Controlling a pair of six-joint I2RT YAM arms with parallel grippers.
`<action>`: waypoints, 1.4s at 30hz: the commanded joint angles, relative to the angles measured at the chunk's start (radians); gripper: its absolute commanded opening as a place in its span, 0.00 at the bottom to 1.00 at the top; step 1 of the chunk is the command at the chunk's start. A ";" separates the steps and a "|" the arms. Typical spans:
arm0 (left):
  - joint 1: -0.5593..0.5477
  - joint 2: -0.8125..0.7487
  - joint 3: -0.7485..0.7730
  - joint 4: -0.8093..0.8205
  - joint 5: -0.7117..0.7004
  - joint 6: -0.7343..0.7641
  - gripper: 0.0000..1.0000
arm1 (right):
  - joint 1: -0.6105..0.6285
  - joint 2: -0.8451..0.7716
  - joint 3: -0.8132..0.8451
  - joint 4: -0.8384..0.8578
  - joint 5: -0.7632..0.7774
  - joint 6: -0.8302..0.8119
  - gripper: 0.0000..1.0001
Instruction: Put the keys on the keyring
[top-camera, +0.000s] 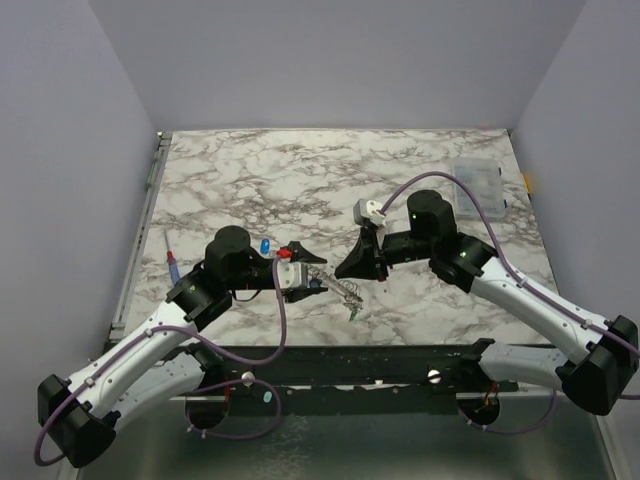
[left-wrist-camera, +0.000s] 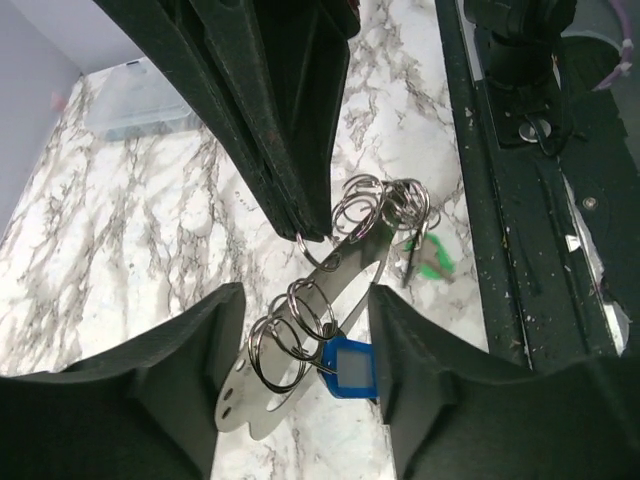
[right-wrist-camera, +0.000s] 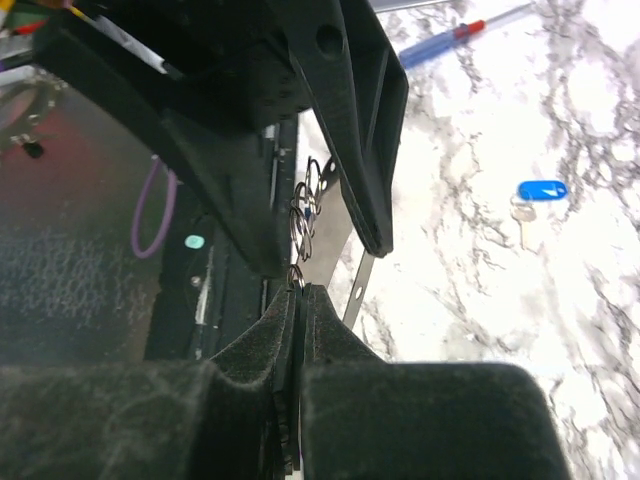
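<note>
The keyring (left-wrist-camera: 345, 268) is a flat silvery metal loop carrying several small split rings. My left gripper (left-wrist-camera: 305, 335) is open around it, with one blue key (left-wrist-camera: 350, 365) hanging on a ring against the right finger (left-wrist-camera: 440, 390). My right gripper (right-wrist-camera: 298, 292) is shut on one small split ring (left-wrist-camera: 308, 236) at the keyring's far end. A green key (left-wrist-camera: 437, 265) hangs from that end's ring cluster, over the table. A second blue key (top-camera: 265, 245) lies loose on the marble, also in the right wrist view (right-wrist-camera: 541, 190). In the top view both grippers (top-camera: 305, 276) (top-camera: 347, 268) meet mid-table.
A thin screwdriver (top-camera: 172, 257) with a red-and-blue handle lies at the left, also in the right wrist view (right-wrist-camera: 455, 38). A clear plastic compartment box (top-camera: 478, 183) stands at the back right. The black base rail (top-camera: 350, 365) runs along the table's near edge.
</note>
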 joint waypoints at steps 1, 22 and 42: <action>-0.002 0.010 0.055 0.007 -0.033 -0.117 0.61 | 0.003 -0.025 -0.022 0.070 0.112 0.014 0.01; -0.002 0.040 0.160 -0.017 -0.253 -0.334 0.89 | 0.003 -0.040 -0.050 0.116 0.196 0.021 0.01; -0.003 0.078 0.174 -0.098 -0.019 -0.208 0.52 | 0.001 -0.107 -0.062 0.152 0.054 0.042 0.01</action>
